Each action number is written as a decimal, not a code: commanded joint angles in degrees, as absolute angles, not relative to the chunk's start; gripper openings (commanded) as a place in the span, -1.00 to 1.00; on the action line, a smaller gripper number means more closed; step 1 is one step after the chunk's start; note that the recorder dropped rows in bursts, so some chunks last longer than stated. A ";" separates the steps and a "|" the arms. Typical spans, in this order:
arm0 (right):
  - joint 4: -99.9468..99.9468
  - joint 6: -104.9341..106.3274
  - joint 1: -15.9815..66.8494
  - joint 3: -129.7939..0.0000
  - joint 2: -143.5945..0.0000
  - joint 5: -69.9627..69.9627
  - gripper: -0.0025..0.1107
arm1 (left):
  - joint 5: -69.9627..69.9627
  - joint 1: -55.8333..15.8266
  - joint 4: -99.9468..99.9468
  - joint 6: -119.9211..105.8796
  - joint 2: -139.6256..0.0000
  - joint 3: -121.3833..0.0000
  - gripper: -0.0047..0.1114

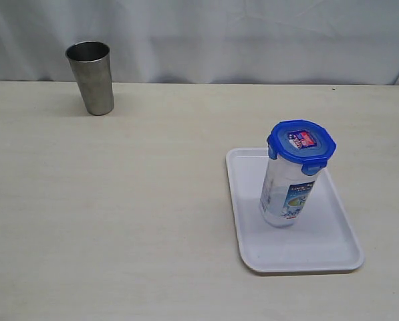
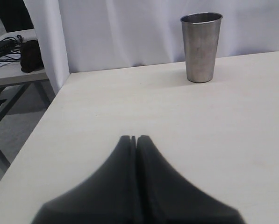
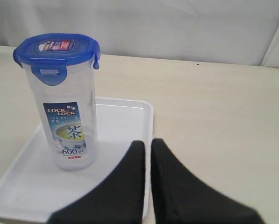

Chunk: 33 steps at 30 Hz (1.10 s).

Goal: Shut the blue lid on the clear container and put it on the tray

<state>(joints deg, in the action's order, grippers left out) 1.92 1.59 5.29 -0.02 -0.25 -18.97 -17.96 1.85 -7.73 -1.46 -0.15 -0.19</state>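
Both clenched, empty: left gripper (image 2: 134,137) facing steel tumbler (image 2: 201,46) at far left; right gripper (image 3: 148,141) nearer clear container (image 3: 69,93), upright on tray (image 3: 125,121) at right, blue lid (image 3: 55,46) on.

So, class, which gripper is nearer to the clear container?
Right. The right gripper hangs by the tray, close to the clear container standing on it. The left gripper faces the steel tumbler over the table; its camera shows no container.

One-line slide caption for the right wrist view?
The clear container, blue lid on, stands upright on the tray; the right gripper, holding nothing, is clear of it.
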 commanded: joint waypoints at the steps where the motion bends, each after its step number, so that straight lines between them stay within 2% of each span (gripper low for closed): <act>1: 2.15 -0.39 4.81 0.00 0.00 -19.50 -0.88 | -17.69 1.85 -7.96 -1.22 0.00 0.00 -0.92; 33: 1.74 0.68 4.81 0.00 0.00 -19.85 -0.88 | -17.69 1.85 -8.07 -1.22 0.00 0.00 -0.92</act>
